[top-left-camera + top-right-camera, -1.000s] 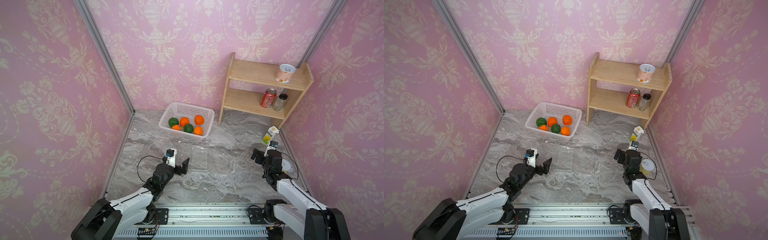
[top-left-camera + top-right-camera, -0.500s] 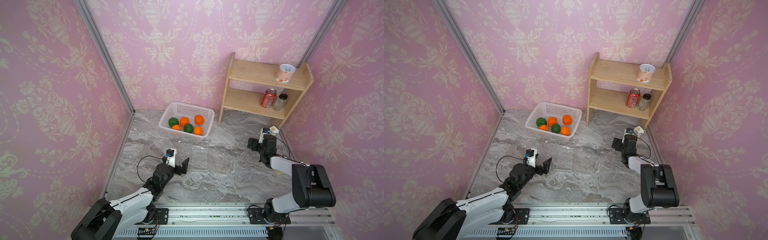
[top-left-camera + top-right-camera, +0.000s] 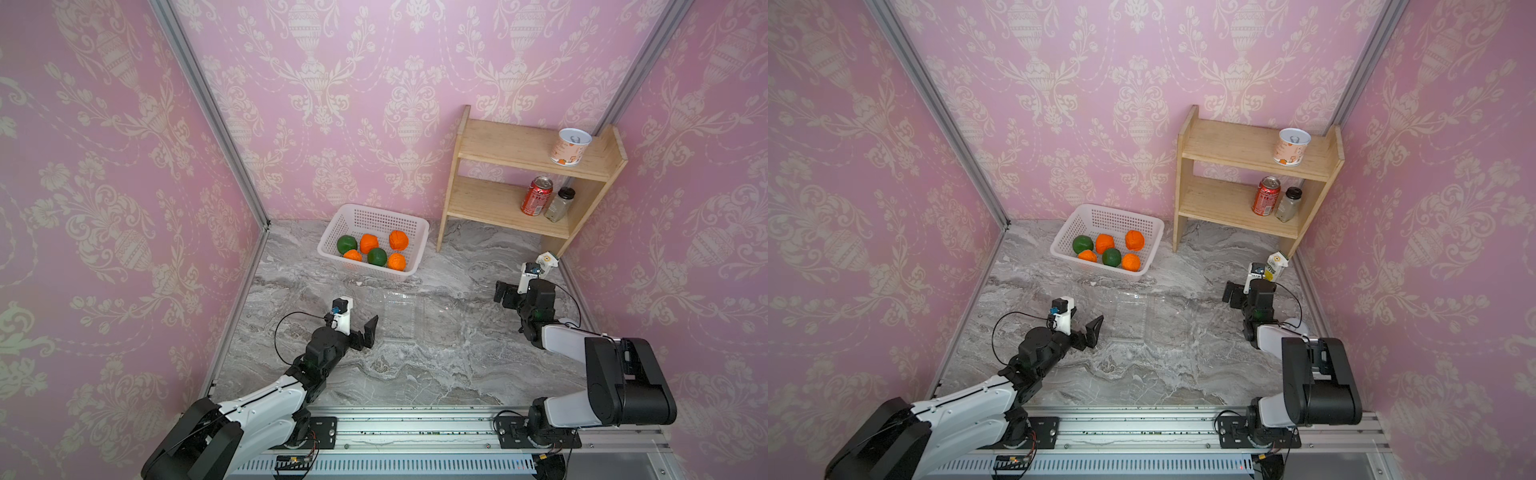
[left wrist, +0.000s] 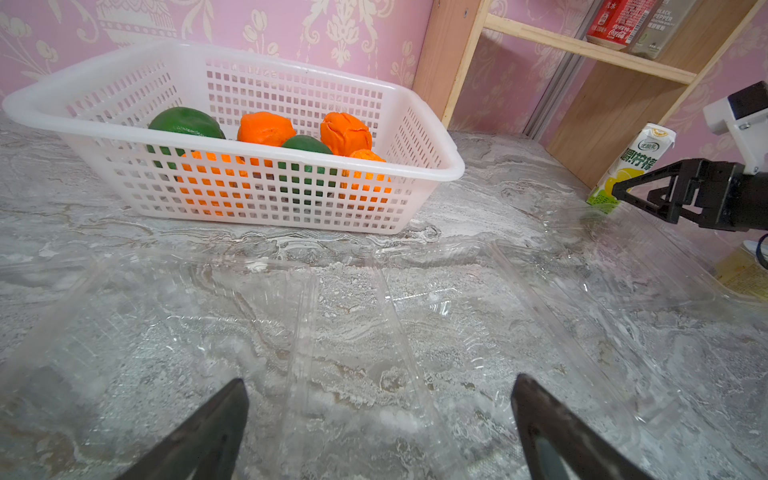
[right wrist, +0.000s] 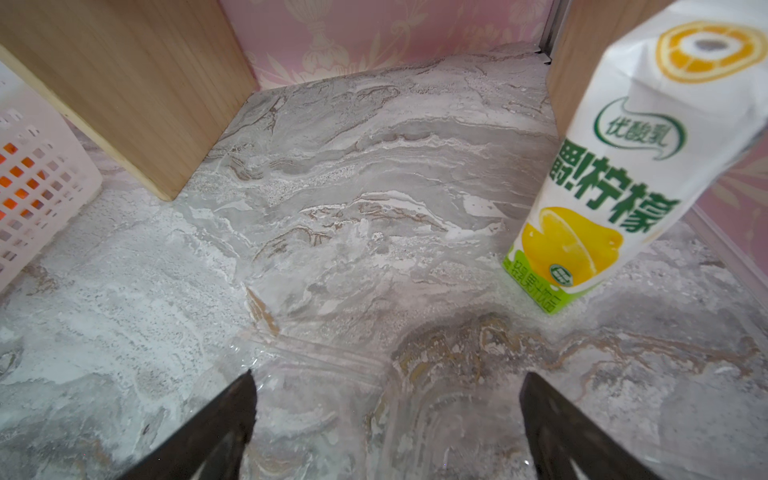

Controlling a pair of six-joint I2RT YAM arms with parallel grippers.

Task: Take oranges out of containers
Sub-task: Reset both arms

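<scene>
The left claw (image 3: pixel 363 332) stands wide and empty in a top view, low over the tabletop (image 3: pixel 415 374) and just beside a clear container (image 3: pixel 401 316). The right claw (image 3: pixel 503 296) is likewise spread and holds nothing, near the carton (image 3: pixel 546 262). All six fruits (image 3: pixel 376 249) lie in the white basket (image 3: pixel 386 214), well apart from both claws.

From the left wrist we see the containers (image 4: pixel 353 324) lying open and bare before the wide jaws, with the fruit behind the basket wall.

From the right wrist we see spread jaws again, over a clear plastic edge, with the carton upright nearby.

We judge the emptying done. The next move calls only for checking that no container hides fruit, then drawing the arms back.
</scene>
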